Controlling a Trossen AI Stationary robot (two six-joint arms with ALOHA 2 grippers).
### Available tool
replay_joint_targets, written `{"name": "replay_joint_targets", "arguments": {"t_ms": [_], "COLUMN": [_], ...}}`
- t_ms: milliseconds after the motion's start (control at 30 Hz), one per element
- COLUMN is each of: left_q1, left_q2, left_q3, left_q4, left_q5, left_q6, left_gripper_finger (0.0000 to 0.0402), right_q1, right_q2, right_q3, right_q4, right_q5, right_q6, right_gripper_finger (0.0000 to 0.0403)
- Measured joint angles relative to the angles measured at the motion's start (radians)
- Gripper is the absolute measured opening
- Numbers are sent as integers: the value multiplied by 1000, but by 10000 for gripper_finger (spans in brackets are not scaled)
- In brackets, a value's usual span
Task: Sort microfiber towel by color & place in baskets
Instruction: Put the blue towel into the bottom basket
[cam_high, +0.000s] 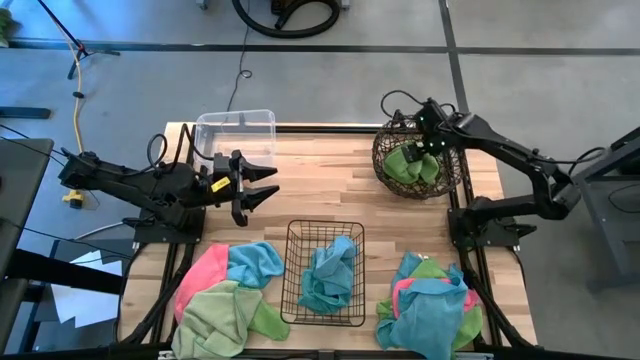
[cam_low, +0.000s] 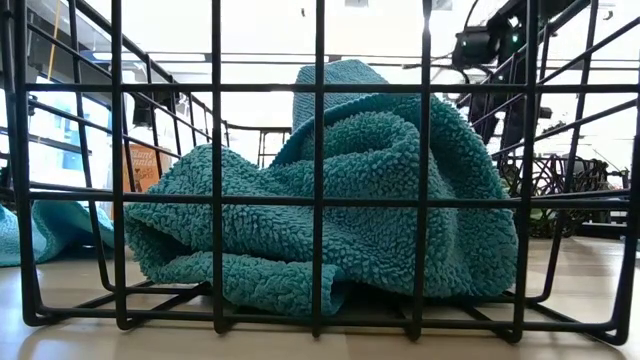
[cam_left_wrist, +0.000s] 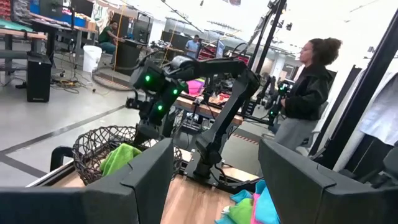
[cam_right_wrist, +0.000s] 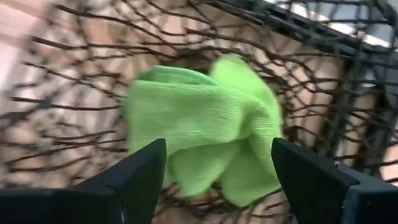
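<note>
Your right gripper (cam_high: 428, 143) hangs over the round dark-brown wire basket (cam_high: 390, 165) at the back right of the wooden table (cam_high: 330, 185). Its fingers are spread apart and hold nothing. A fuzzy lime green towel (cam_high: 412, 166) lies crumpled inside that basket. The right wrist view shows its soft folds (cam_right_wrist: 208, 124) close up, with thin twisty wires (cam_right_wrist: 74, 118) all around.

Your left gripper (cam_high: 262, 187) sits over the table just in front of the clear plastic tub (cam_high: 236, 133). Its fingers are partly open, with nothing in them. A yellow label on that arm is too small to read.

The black wire-grid basket (cam_high: 296, 290) stands in the front middle. A light blue towel (cam_high: 330, 275) is bunched up in it. The low view looks through the straight black bars (cam_low: 319, 150) and shows the towel's little curly loops (cam_low: 340, 200).

From above you can see two piles that the low view mostly hides. The left pile (cam_high: 228, 295) has pink, light blue and green cloths. The right pile (cam_high: 428, 305) is mostly light blue, with some pink and green.

The left wrist view shows a person in a dark top (cam_left_wrist: 308, 93) standing in the room behind.
</note>
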Motion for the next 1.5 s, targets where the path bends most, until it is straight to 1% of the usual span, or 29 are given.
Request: {"name": "replay_joint_targets", "arguments": {"t_ms": [67, 233, 300, 333, 500, 633, 867, 1067, 1300, 1500], "left_q1": [0, 0, 0, 0, 0, 0, 0, 0, 0, 0], "left_q2": [0, 0, 0, 0, 0, 0, 0, 0, 0, 0], "left_q3": [0, 0, 0, 0, 0, 0, 0, 0, 0, 0], "left_q4": [0, 0, 0, 0, 0, 0, -2, -2, -2, -3], "left_q5": [0, -1, -1, -1, -2, -2, -2, -2, -4, -4], "left_q6": [0, 0, 0, 0, 0, 0, 0, 1, 1, 2], "left_gripper_finger": [225, 225, 225, 225, 225, 225, 225, 225, 225, 225], "right_q1": [7, 87, 149, 186, 402, 592, 922, 1179, 1409, 1533], "right_q2": [-1, -42, -67, -80, -142, -166, -141, -89, 7, 99], "right_q3": [29, 51, 51, 51, 51, 51, 51, 51, 51, 51], "right_q4": [-16, -3, 4, 6, 39, 89, 106, 100, 56, -5], "right_q5": [-75, -346, -410, -425, -432, -414, -406, -336, -331, -343], "right_q6": [-2, 4, 12, 28, 138, 257, 476, 717, 952, 1088], "right_gripper_finger": [288, 288, 288, 288, 288, 288, 288, 288, 288, 288]}}
